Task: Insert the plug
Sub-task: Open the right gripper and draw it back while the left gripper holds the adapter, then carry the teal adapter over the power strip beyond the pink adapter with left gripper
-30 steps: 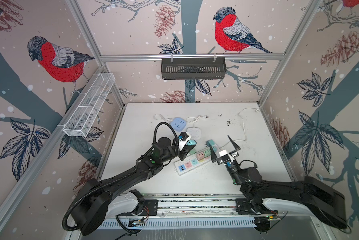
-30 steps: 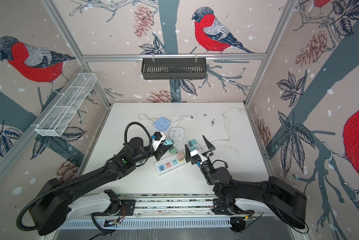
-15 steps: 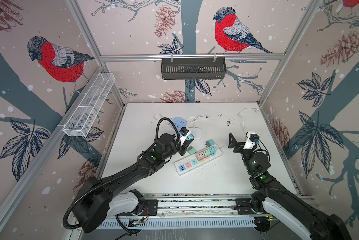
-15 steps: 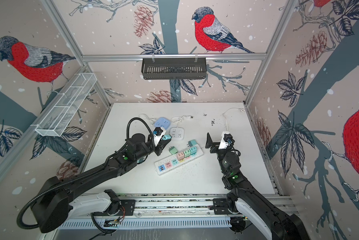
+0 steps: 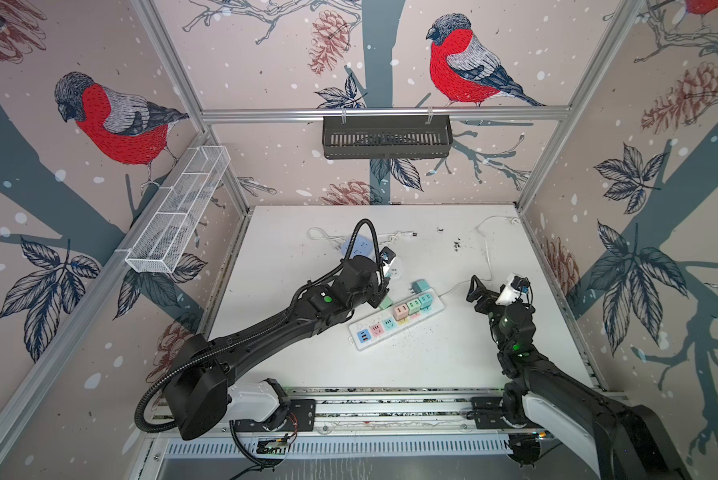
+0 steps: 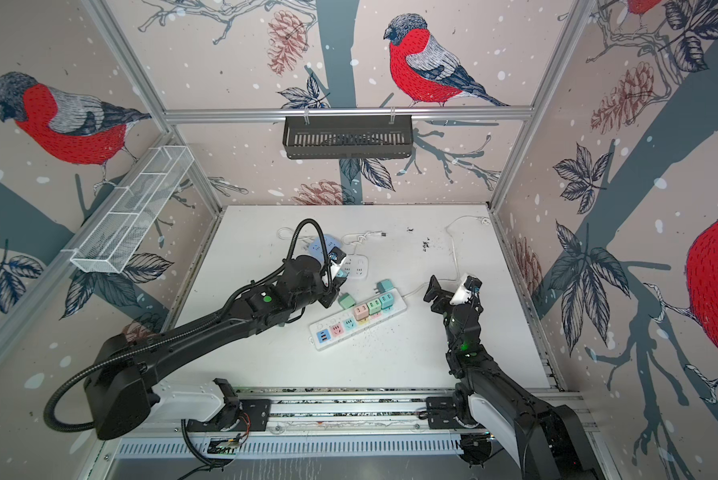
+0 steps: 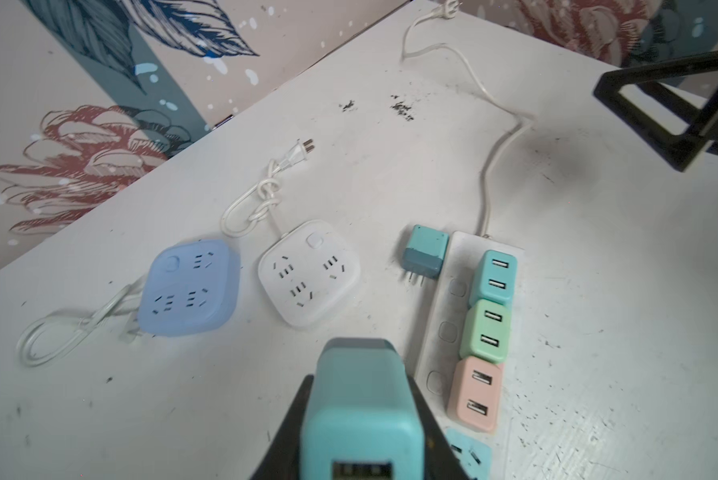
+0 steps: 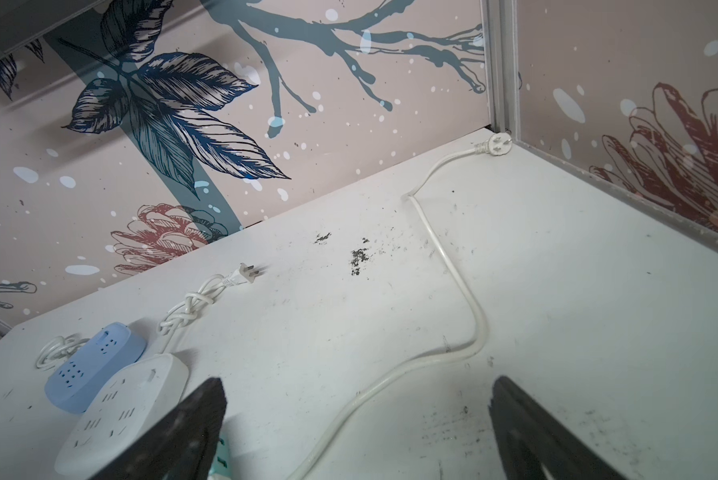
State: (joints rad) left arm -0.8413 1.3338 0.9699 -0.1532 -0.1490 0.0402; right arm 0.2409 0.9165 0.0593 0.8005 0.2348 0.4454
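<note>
Teal plug [image 7: 359, 374] pinched in left hand [image 7: 359, 419], right hand [image 8: 357, 395] spread wide; power strip [image 7: 444, 332] markings unreadable.

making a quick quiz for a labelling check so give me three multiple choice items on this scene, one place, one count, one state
1. Where does the loose teal charger lie?
A) in the black wall basket
B) on the table beside the power strip
C) on the blue socket cube

2. How many chargers are plugged into the power strip?
A) one
B) five
C) three

3. How is the right tool?
A) open and empty
B) shut on the white cord
C) shut on a charger

1 B: it lies on its side by the strip's cord end.
2 C: pink charger, green charger and plugged teal charger stand in a row.
3 A: its fingers stand wide apart, nothing held.
</note>
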